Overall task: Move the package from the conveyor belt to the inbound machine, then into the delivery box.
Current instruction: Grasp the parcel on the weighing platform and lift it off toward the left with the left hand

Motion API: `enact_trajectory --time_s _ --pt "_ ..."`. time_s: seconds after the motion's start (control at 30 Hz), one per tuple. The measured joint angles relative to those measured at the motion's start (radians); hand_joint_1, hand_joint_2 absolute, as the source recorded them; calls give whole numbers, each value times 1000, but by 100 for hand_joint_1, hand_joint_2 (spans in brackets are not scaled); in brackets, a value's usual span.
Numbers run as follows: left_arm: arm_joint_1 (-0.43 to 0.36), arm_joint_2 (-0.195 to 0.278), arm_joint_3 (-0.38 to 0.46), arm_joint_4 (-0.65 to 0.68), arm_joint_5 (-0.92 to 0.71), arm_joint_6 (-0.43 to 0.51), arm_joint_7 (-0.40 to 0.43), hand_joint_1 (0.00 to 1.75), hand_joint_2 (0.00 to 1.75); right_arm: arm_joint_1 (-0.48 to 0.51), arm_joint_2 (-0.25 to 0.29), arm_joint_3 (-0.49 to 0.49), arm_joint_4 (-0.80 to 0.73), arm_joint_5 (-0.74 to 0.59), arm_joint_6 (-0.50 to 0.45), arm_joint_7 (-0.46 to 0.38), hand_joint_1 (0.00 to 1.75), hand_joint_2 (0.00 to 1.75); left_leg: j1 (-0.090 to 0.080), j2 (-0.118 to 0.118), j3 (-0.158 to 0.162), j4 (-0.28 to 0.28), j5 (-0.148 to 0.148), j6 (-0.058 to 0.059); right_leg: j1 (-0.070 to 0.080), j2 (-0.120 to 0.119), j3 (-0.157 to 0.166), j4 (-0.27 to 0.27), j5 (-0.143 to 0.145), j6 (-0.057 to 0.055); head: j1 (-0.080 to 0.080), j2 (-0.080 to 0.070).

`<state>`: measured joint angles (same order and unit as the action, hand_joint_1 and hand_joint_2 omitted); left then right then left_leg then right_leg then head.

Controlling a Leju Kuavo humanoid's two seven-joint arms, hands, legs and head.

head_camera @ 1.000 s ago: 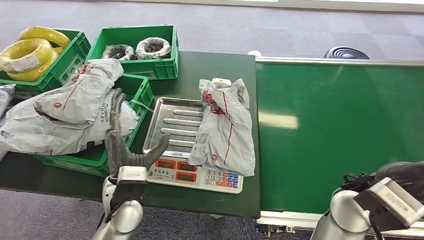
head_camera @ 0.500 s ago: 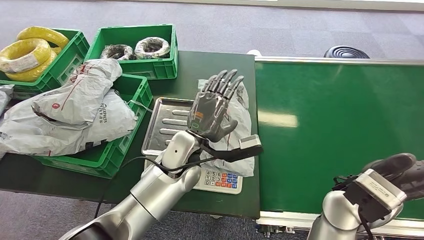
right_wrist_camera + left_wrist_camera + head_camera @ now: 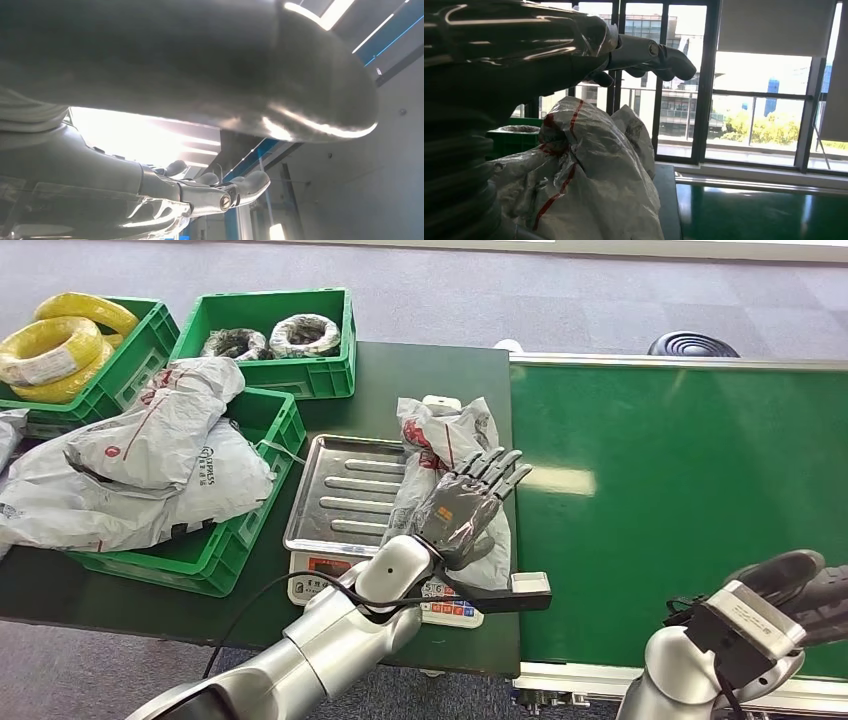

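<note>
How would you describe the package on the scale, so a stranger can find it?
Left of the green conveyor belt stands a scale with a steel tray. The grey package with red stripes lies on its right side, alone, unlike the packages piled in the crate.

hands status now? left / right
Left hand: open, fingers spread over the package, no grip visible.
Right hand: open, empty.

Left arm extends forward toward 1 o'clock; left hand [image 3: 462, 508] flat, palm down, fingers [image 3: 659, 54] straight and apart, holding nothing. Right hand [image 3: 800, 585] at 4 o'clock, fingers [image 3: 220, 192] extended, empty.
</note>
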<state>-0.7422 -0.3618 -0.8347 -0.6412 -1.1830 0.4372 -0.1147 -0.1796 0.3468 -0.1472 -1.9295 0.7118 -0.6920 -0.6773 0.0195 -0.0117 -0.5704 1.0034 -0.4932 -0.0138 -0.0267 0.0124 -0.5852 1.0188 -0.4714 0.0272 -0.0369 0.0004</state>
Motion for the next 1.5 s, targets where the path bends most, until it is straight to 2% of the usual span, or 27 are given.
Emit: enact_trajectory --time_s 0.47,0.5,0.53,0.6,0.63,0.67,0.83,0.97,1.5 --pt "-12 0 -38 57 91 -9 -4 3 175 17 0 -1 -11 -8 0 -15 0 0 0 0 0 0 0 0 0 0 0 0 0 0 0 0" --pt "-13 0 -38 60 93 -8 -5 21 175 17 0 -1 -11 -9 0 -15 0 0 0 0 0 0 0 0 0 0 0 0 0 0 0 0" --pt "-15 0 -38 64 93 -9 -7 51 175 17 0 -1 -11 -10 0 -15 0 0 0 0 0 0 0 0 0 0 0 0 0 0 0 0" --pt "-19 0 -37 73 98 -15 -11 121 175 17 0 -1 -11 -10 0 -15 0 0 0 0 0 0 0 0 0 0 0 0 0 0 0 0" --pt "-21 0 -37 77 103 -20 -14 142 175 17 0 0 -11 -10 0 -16 0 0 0 0 0 0 0 0 0 0 0 0 0 0 0 0" --pt "-23 0 -35 81 109 -27 -18 151 175 17 0 0 -11 -10 0 -16 0 0 0 0 0 0 0 0 0 0 0 0 0 0 0 0" --pt "-29 0 -12 93 148 -55 -42 157 175 16 0 3 -11 -9 0 -16 0 0 0 0 0 0 0 0 0 0 1 0 0 0 0 0" --pt "-33 4 13 94 167 -62 -53 155 175 15 0 5 -11 -8 0 -16 0 0 0 0 0 0 0 0 0 0 1 0 0 0 0 0" --pt "-47 52 125 74 214 -55 -78 164 175 16 0 6 -39 12 0 24 0 0 0 0 0 0 0 0 0 0 1 0 0 0 0 0"
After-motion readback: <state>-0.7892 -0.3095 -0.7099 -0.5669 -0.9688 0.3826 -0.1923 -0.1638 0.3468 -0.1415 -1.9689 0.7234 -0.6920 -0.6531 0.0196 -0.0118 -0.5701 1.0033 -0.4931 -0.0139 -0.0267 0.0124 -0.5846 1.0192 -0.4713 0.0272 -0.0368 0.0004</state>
